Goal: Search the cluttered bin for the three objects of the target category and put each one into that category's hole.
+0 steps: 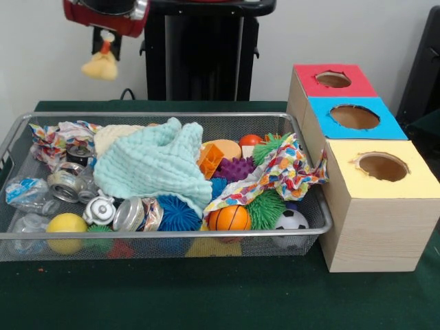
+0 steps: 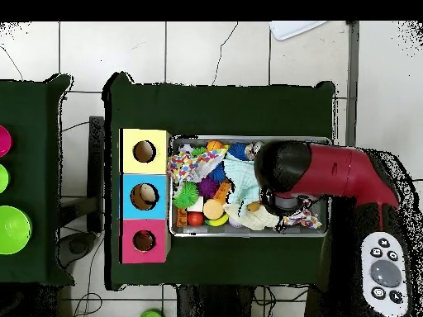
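High above the bin's [image 1: 14, 141] far left corner in the front view, the gripper [image 1: 104, 42] pinches a yellow duck [image 1: 100, 65] that dangles clear of the clutter; below lie a mint cloth [image 1: 155, 168], spiky balls [image 1: 177, 213], cans [image 1: 65, 184] and a patterned rag [image 1: 292, 168]; beside the bin stands the box, its red hole [image 1: 333, 80] farthest back, then blue [image 1: 354, 117], then yellow [image 1: 382, 167].
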Controlling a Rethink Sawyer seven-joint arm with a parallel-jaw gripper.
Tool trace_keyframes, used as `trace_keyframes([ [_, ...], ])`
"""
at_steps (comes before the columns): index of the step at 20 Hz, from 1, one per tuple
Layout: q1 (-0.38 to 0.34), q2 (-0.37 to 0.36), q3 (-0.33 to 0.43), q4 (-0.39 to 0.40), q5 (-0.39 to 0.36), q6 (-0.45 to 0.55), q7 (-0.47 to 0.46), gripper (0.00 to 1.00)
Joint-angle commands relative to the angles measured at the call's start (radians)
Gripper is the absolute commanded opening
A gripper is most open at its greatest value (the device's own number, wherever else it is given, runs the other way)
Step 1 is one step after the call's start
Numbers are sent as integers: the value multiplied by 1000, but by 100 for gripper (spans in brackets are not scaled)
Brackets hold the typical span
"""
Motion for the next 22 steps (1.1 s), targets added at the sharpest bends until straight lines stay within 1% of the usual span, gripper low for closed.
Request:
trace_keyframes([
  [1,5,-10,138,132,115,132,-86,0],
  [4,19,-11,148,142,150,137,-49,0],
  [7,38,-22,151,154,189,164,-3,0],
  [11,50,-39,156,181,235,172,8,0],
  [12,28,-25,151,181,229,158,-13,0],
  [13,27,-25,150,187,237,149,-13,0],
  [22,47,-39,147,222,267,119,22,0],
])
